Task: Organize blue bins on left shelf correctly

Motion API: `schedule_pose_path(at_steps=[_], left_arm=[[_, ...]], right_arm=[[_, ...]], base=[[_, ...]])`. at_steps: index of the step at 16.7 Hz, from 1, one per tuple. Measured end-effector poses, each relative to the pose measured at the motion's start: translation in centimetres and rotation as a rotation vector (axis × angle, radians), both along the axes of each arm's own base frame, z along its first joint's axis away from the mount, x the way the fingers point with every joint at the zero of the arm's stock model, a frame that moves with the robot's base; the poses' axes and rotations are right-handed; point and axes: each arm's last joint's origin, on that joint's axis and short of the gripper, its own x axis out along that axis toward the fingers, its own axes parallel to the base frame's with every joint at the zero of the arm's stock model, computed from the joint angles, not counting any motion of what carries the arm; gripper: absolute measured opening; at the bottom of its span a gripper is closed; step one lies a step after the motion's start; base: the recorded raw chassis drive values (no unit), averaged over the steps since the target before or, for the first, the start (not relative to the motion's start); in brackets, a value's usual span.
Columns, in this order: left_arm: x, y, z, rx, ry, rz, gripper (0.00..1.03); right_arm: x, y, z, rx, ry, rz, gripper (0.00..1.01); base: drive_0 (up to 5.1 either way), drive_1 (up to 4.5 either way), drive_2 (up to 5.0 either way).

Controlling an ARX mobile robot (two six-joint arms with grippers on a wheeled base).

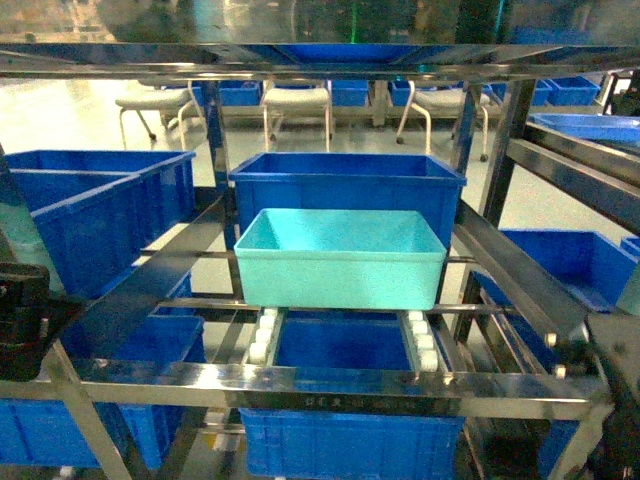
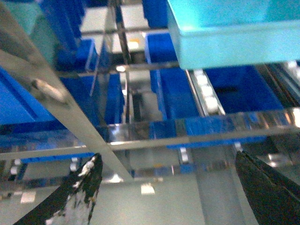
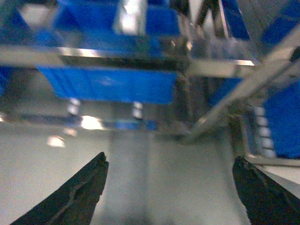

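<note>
Turquoise tub (image 1: 340,262) sitting level, long side across the roller tracks (image 1: 262,335), touching dark blue crate (image 1: 347,182) behind, open room in front; left gripper (image 2: 171,192) and right gripper (image 3: 168,187) spread apart, empty.

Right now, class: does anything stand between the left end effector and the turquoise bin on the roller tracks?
Yes. The shelf's front steel beam crosses between the open left end effector and the turquoise bin, which sits higher and farther back on the roller tracks.
</note>
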Motion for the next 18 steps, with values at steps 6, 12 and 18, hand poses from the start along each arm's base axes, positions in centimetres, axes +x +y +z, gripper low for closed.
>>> schedule_pose_path(at_steps=[6,12,18], left_arm=[[-4.9,0.0,3.3,-0.055,-0.639,0.064,0.37],[-8.5,0.2,2.5,-0.057,-0.593,0.077,0.02],[-11.9,0.2,2.8,-0.057,-0.595,0.077,0.02]], right_arm=[[-3.5,-4.8,4.5,-0.047,-0.49,0.035,0.33],[-5.4,-7.3,9.8,0.002,-0.779,0.006,0.02],[-9.0,-9.6,12.3,-0.002,-0.779,0.003,0.02]], base=[[0.0,0.0,0.0],[0.0,0.0,0.0],[0.0,0.0,0.0]])
